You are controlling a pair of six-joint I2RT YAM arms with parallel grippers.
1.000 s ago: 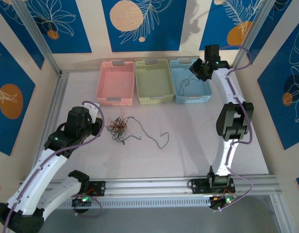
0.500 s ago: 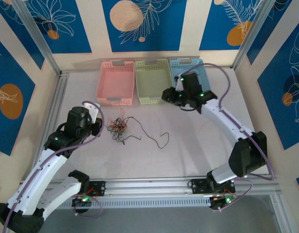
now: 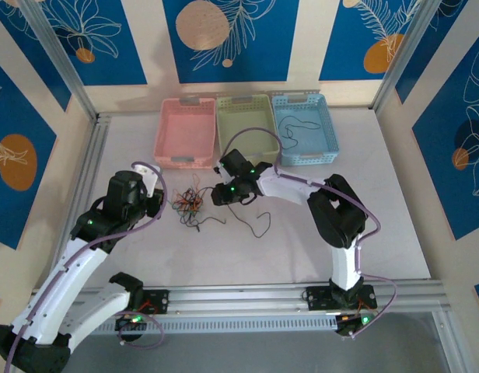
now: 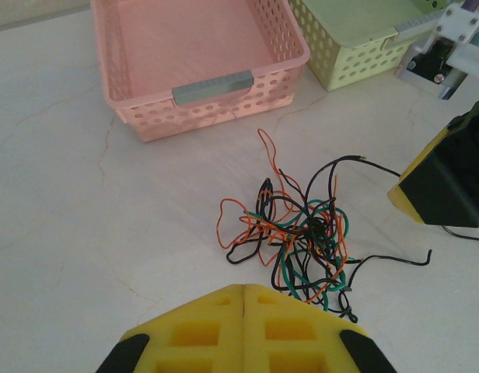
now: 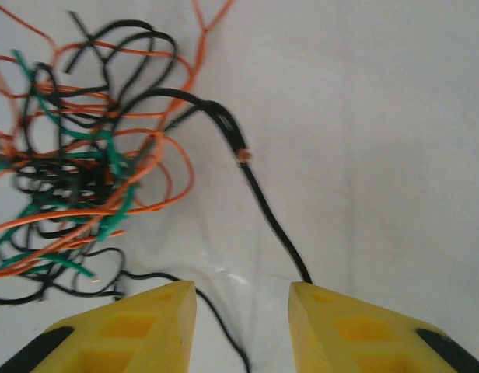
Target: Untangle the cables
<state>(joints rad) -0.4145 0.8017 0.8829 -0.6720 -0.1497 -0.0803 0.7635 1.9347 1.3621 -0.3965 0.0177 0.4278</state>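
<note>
Pink plastic is sitting farthest left in a row of three baskets along the far side of the white table point(image 3: 379, 225): the pink basket point(image 3: 185, 132) is showing a bare floor, the green basket point(image 3: 245, 128) beside it is doing the same, and the blue basket point(image 3: 305, 128) is holding one thin black cable point(image 3: 294, 128) curled on its bottom. I am keeping my left gripper point(image 4: 243, 289) pressed fully together, its yellow pads meeting with nothing between them, and it is hovering just short of the tangle of cables point(image 4: 298, 233), a knot of black, orange-red and green wires lying on the table in front of the pink basket. I am holding my right gripper point(image 5: 243, 291) partly apart on the other side of that knot, low over the surface; a loose black cable point(image 5: 270, 217) is trailing out of the tangle toward its right pad and another black strand is running down into the gap, though I cannot tell whether either is touching the pads. Nothing is being gripped. The loose black cable is snaking away toward my right across the table. Bare tabletop is lying to my right and toward the near rail, while the aluminium frame is edging the table on my left.
</note>
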